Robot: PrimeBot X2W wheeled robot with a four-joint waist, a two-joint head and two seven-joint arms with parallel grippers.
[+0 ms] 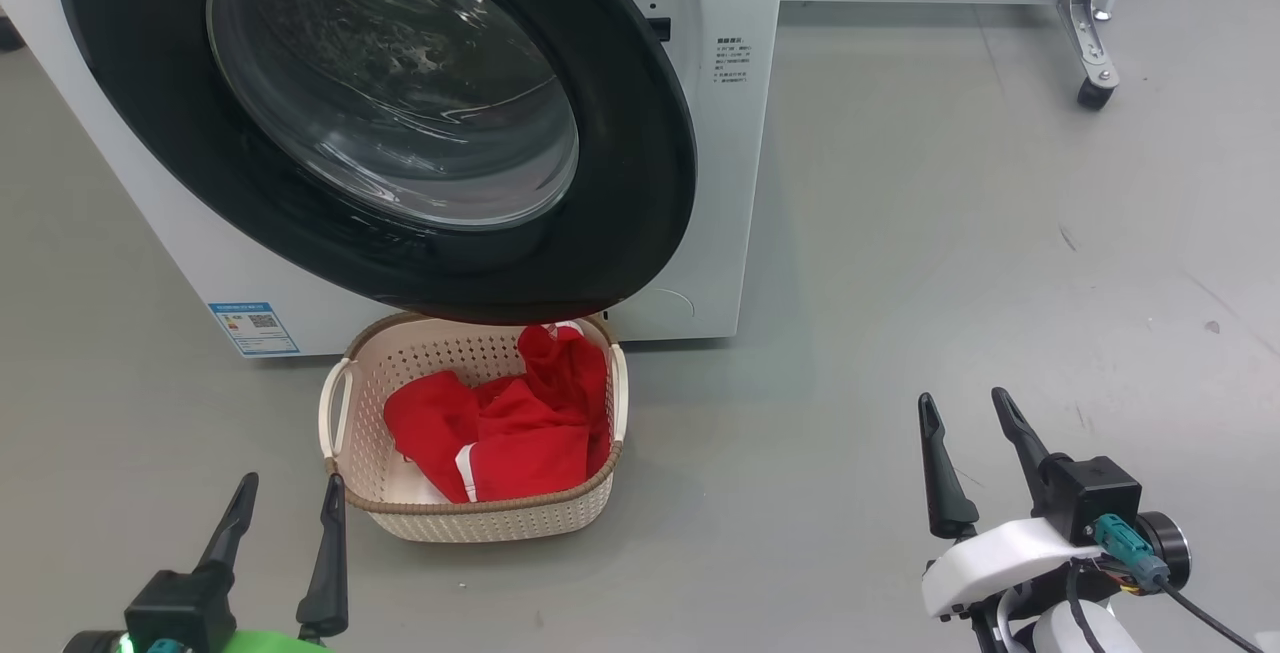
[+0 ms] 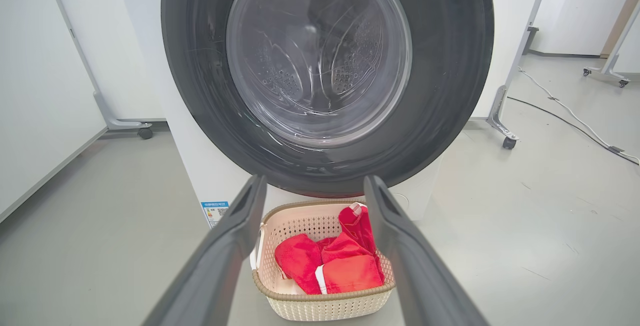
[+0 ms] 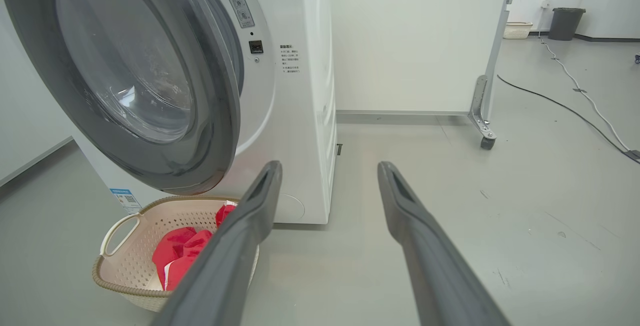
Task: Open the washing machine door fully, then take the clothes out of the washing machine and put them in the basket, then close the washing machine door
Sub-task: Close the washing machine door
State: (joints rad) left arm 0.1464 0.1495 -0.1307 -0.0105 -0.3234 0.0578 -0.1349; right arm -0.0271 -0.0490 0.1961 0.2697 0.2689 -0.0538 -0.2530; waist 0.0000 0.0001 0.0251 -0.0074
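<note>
The red clothes lie heaped in the basket, which sits on the floor just in front of the washing machine. What seems left is the closing. The washing machine door stands ajar, its lower rim hanging over the back of the basket in the head view. In the right wrist view a gap shows between the door's right edge and the machine front, so I judge the hinge to be on the left.

The left pincer and the right pincer are both spread and hold nothing, low and well apart from the door.

The door looks rigid and fairly heavy, swinging on its hinge rather than lifting. Its glossy black rim is probably slippery (the glass bowl more so), so a flat push likely suits it better than a pinch. The best place is the rim's right side, farthest from the hinge, pressed until the latch catches. The clothes are soft and light.
</note>
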